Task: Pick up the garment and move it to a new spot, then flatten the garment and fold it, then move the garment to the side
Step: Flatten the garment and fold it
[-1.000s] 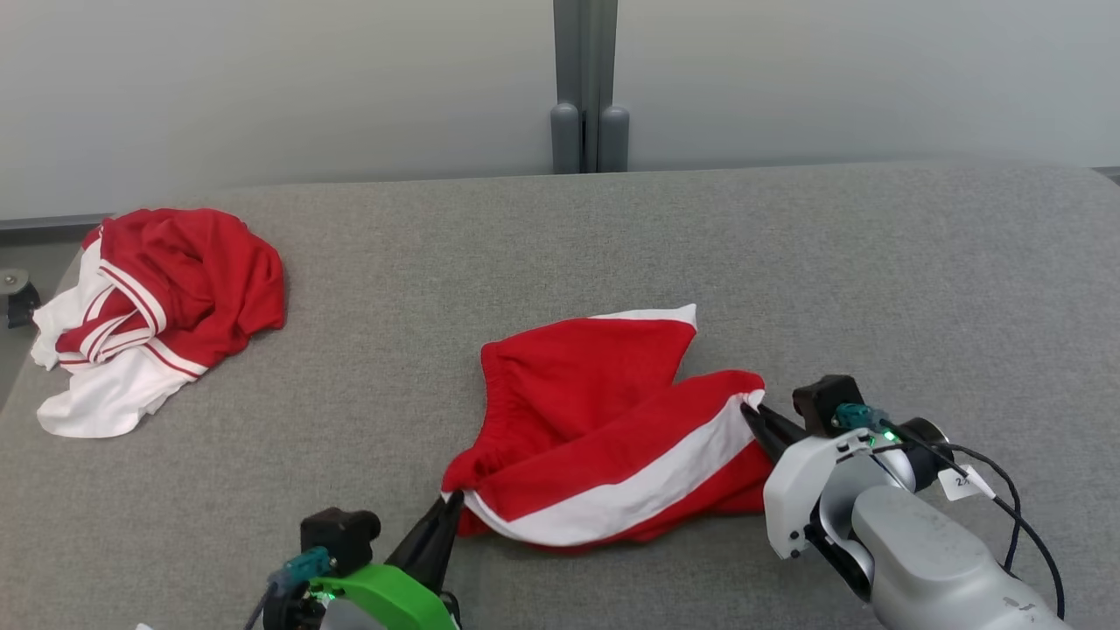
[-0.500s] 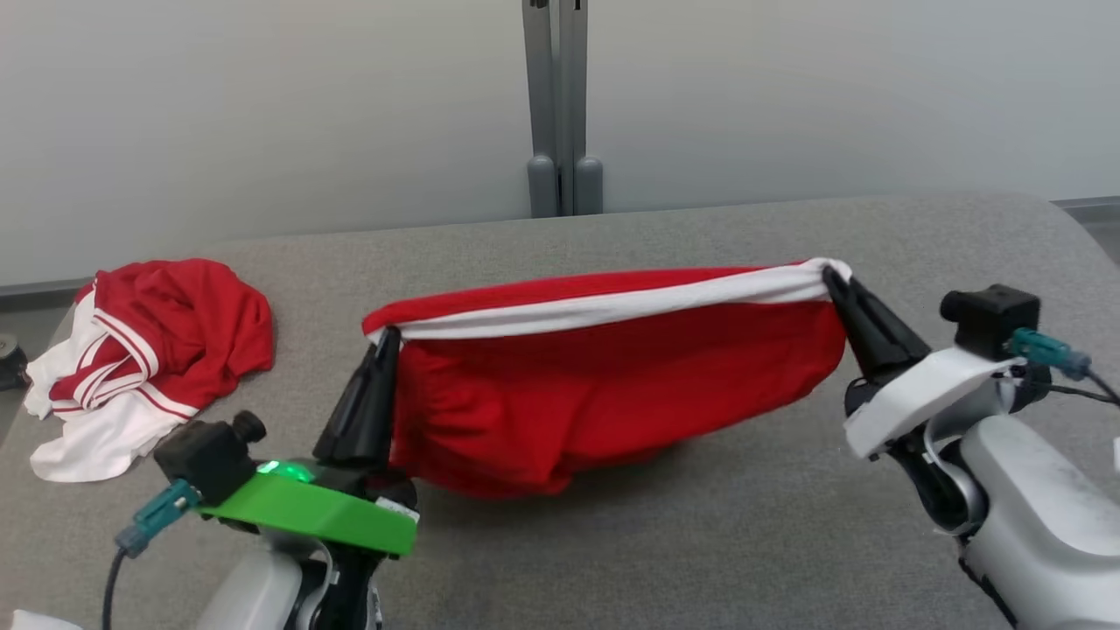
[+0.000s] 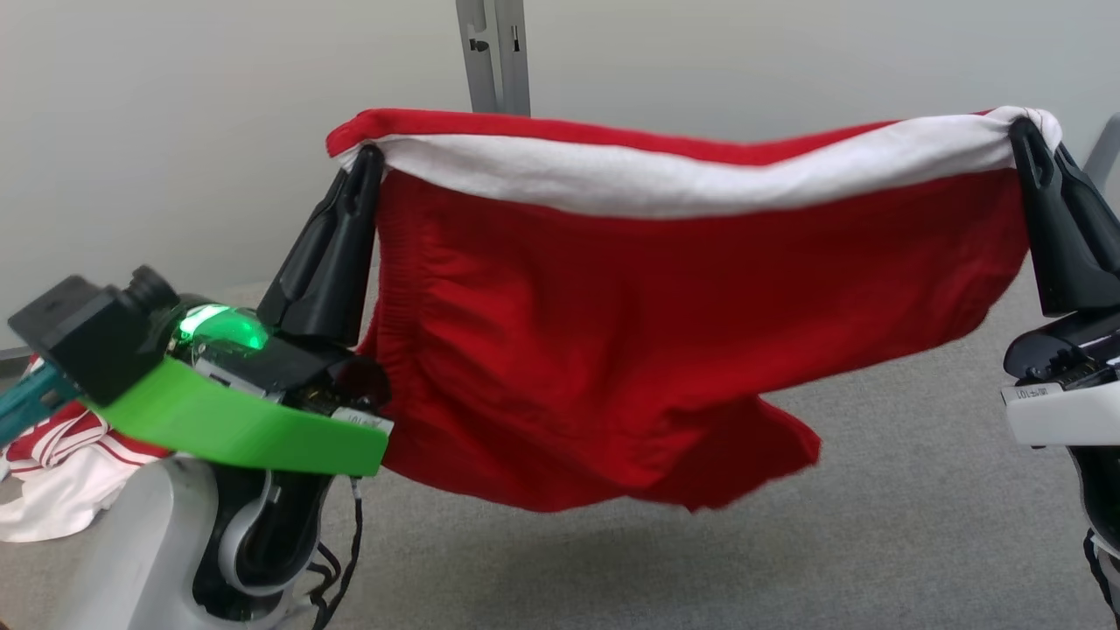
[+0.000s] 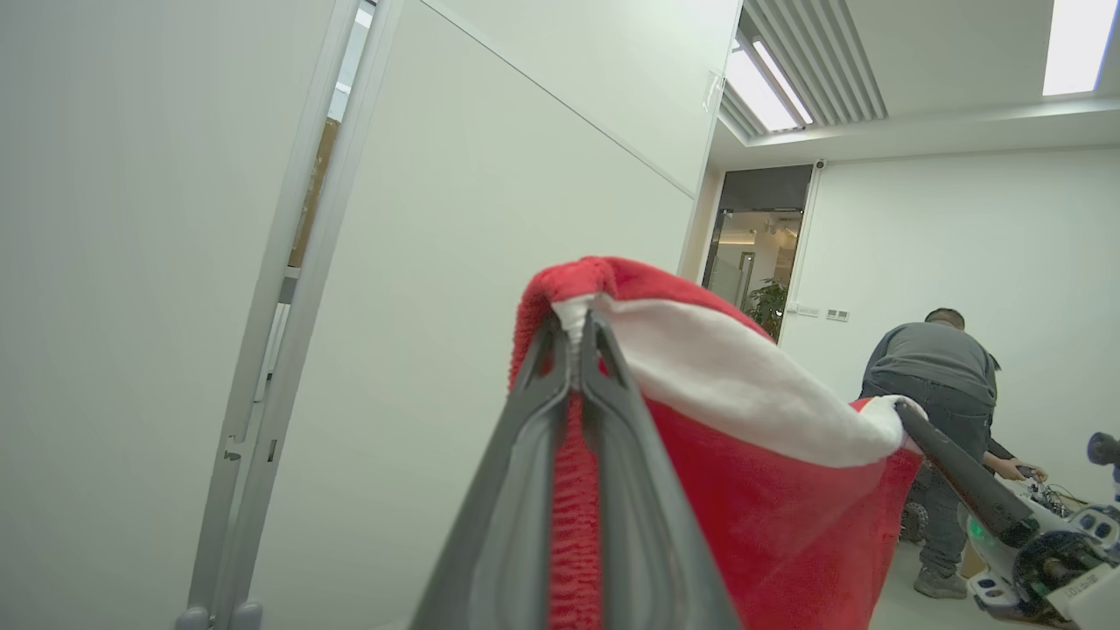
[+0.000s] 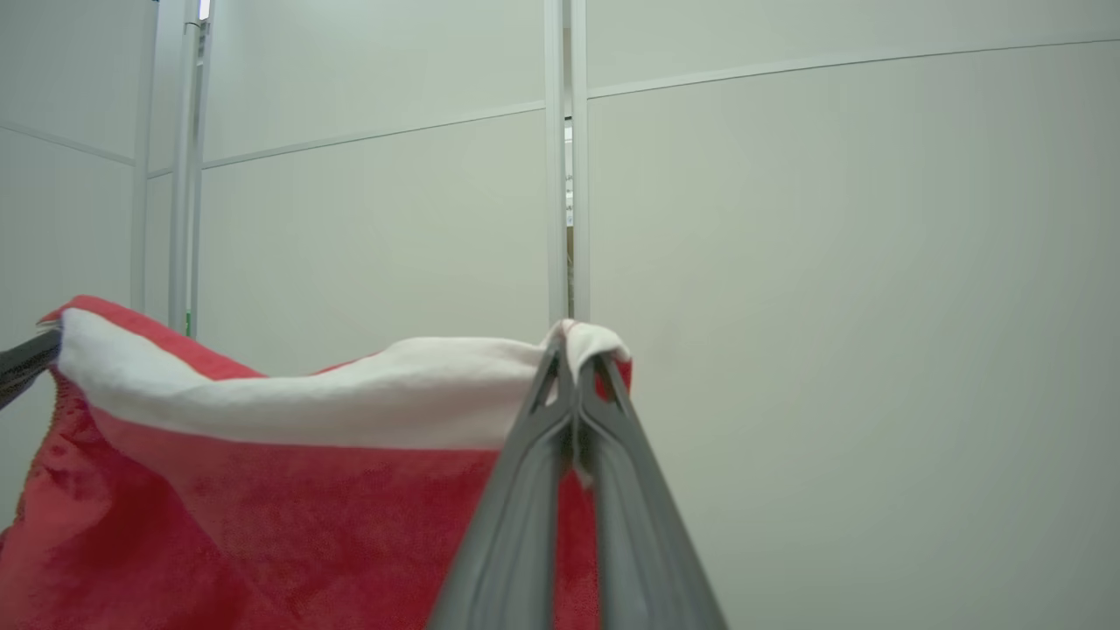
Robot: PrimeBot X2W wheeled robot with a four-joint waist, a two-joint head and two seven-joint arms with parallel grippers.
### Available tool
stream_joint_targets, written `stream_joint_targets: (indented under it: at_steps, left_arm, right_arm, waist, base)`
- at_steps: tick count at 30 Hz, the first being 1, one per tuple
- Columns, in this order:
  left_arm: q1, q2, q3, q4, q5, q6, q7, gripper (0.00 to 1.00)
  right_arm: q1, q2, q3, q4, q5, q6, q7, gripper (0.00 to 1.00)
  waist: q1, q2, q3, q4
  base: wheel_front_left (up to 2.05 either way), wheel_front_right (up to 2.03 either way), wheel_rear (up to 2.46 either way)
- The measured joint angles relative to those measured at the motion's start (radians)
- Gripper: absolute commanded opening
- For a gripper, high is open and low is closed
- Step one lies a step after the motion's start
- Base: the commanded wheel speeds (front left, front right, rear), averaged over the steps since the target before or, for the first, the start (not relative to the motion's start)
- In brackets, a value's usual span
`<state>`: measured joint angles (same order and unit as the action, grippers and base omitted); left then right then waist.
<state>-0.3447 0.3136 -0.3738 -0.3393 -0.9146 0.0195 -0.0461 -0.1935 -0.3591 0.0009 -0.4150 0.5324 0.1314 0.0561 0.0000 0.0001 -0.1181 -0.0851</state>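
The garment (image 3: 630,324) is a pair of red shorts with a white band along its top edge, hanging stretched in the air above the grey table (image 3: 919,525). My left gripper (image 3: 366,162) is shut on its left top corner, and my right gripper (image 3: 1025,136) is shut on its right top corner. In the left wrist view my left gripper (image 4: 573,328) pinches the garment (image 4: 744,490) where red and white meet. In the right wrist view my right gripper (image 5: 573,350) clamps the white corner of the garment (image 5: 262,507). The lower hem hangs loose, a little above the table.
A second red and white garment (image 3: 61,464) lies crumpled at the table's left edge, partly behind my left arm. A pale wall with a grey post (image 3: 494,52) stands behind the table. A person (image 4: 945,429) bends over equipment far off in the left wrist view.
Both grippers have lifted the garment from the table, pulling it apart into a taut span, and raised it high. The head camera has tilted up, so the whole picture shifted.
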Motion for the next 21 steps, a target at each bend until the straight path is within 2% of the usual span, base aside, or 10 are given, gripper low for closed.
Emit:
stream_joint_targets:
  at_steps: [3,7,10,13,18,21]
  left_arm:
    - [-0.051,0.013,-0.023,0.038,0.014,0.001,0.051,0.0]
    - [-0.112,0.003,-0.048,0.163,-0.004,-0.012,0.091,0.0]
    - [-0.179,-0.007,-0.052,0.305,-0.006,-0.03,0.107,0.0]
    - [-0.286,-0.015,-0.049,0.462,0.003,-0.053,0.11,0.0]
    - [-0.546,-0.023,-0.021,0.696,0.063,-0.089,0.042,0.0]
    - [-0.674,-0.04,-0.027,0.799,0.102,-0.109,-0.01,0.0]
  right_arm:
    - [0.007,0.039,-0.024,-0.075,-0.042,0.0,0.081,0.0]
    - [-0.009,0.08,0.024,-0.056,-0.061,0.0,0.151,0.0]
    - [-0.098,0.097,0.086,0.069,-0.057,0.0,0.151,0.0]
    - [-0.256,0.112,0.132,0.257,-0.057,0.0,0.091,0.0]
    - [-0.583,0.179,0.194,0.559,-0.083,0.0,-0.073,0.0]
    - [-0.696,0.216,0.222,0.687,-0.107,0.0,-0.159,0.0]
  waist:
    - [0.0,0.0,0.013,-0.009]
    - [0.0,0.0,0.041,-0.022]
    - [0.0,0.0,0.07,-0.036]
    - [0.0,0.0,0.103,-0.052]
    - [0.0,0.0,0.176,-0.083]
    - [0.0001,0.0,0.223,-0.1]
  base:
    - [0.0,0.0,0.0]
    - [0.0,0.0,0.0]
    - [0.0,0.0,0.0]
    - [0.0,0.0,0.0]
    - [0.0,0.0,0.0]
    - [0.0,0.0,0.0]
